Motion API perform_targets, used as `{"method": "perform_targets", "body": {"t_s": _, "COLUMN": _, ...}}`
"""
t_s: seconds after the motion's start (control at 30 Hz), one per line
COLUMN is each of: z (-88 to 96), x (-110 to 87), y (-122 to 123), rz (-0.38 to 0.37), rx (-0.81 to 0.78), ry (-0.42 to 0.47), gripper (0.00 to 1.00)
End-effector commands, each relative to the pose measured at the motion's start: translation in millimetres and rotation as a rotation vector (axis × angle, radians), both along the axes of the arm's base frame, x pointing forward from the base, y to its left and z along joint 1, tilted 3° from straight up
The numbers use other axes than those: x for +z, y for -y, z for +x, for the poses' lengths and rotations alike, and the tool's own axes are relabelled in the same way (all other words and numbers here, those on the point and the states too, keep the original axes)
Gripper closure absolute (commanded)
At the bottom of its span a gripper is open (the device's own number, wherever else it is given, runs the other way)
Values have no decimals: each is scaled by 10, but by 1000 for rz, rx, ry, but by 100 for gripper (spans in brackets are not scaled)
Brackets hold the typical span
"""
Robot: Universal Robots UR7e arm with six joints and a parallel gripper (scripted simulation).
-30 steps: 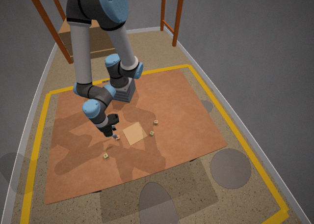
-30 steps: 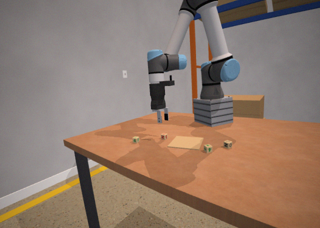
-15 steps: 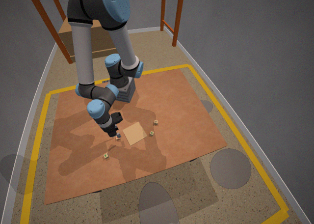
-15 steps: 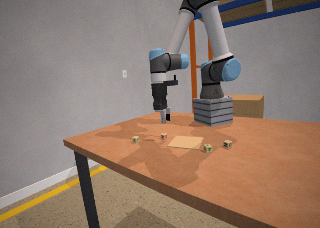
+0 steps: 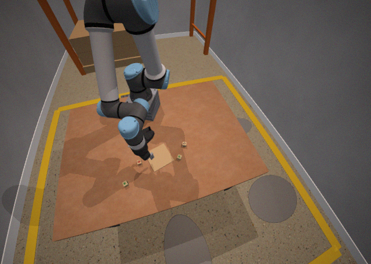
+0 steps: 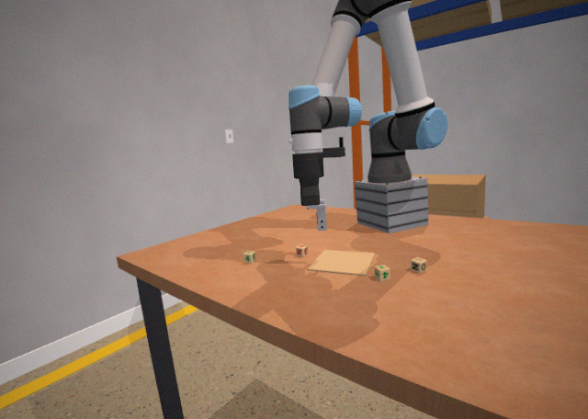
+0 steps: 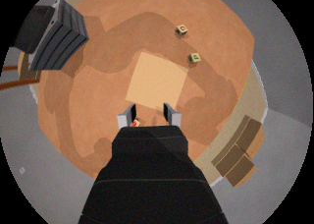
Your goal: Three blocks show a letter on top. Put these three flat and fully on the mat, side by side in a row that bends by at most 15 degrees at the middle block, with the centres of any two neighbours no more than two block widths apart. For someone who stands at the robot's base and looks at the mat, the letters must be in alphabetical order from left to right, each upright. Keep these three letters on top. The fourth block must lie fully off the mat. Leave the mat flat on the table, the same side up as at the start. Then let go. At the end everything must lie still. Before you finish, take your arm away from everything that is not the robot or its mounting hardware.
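Note:
The tan square mat (image 5: 162, 158) (image 6: 343, 263) (image 7: 157, 81) lies flat and bears no block. A block with red marks (image 5: 139, 162) (image 6: 301, 251) (image 7: 135, 122) sits beside the mat, partly hidden by a finger in the wrist view. A green-marked block (image 5: 125, 183) (image 6: 249, 256) lies farther out on that side. Another green-marked block (image 5: 179, 157) (image 6: 382, 272) (image 7: 194, 58) and a dark-marked block (image 5: 184, 143) (image 6: 418, 265) (image 7: 182, 30) lie off the mat's opposite side. The top marks are too small to read surely. My gripper (image 7: 149, 109) is open and empty, above the table near the mat's edge and the red-marked block.
The brown table top (image 5: 209, 126) (image 6: 213, 281) (image 7: 93, 101) carries my striped base block (image 5: 153, 105) (image 6: 391, 204) (image 7: 61, 37) behind the mat. Shadows of the arm fall across the table and over some blocks.

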State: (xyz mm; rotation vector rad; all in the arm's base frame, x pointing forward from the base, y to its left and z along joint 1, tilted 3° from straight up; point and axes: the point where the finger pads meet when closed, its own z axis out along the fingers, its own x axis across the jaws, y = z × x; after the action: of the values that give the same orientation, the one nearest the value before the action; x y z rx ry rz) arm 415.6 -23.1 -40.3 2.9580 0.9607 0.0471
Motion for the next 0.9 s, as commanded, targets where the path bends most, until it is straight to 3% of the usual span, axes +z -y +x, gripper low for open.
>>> {"method": "perform_targets", "body": {"t_s": 0.0, "z": -4, "x": -4, "y": -157, "rz": -6, "rx": 139, "ry": -2, "gripper": 0}}
{"method": "perform_targets", "body": {"t_s": 0.1, "z": -7, "x": -6, "y": -195, "rz": -7, "rx": 173, "ry": -3, "gripper": 0}}
{"method": "perform_targets", "body": {"t_s": 0.87, "z": -124, "x": -49, "y": -1048, "rz": -38, "rx": 968, "ry": -20, "gripper": 0}}
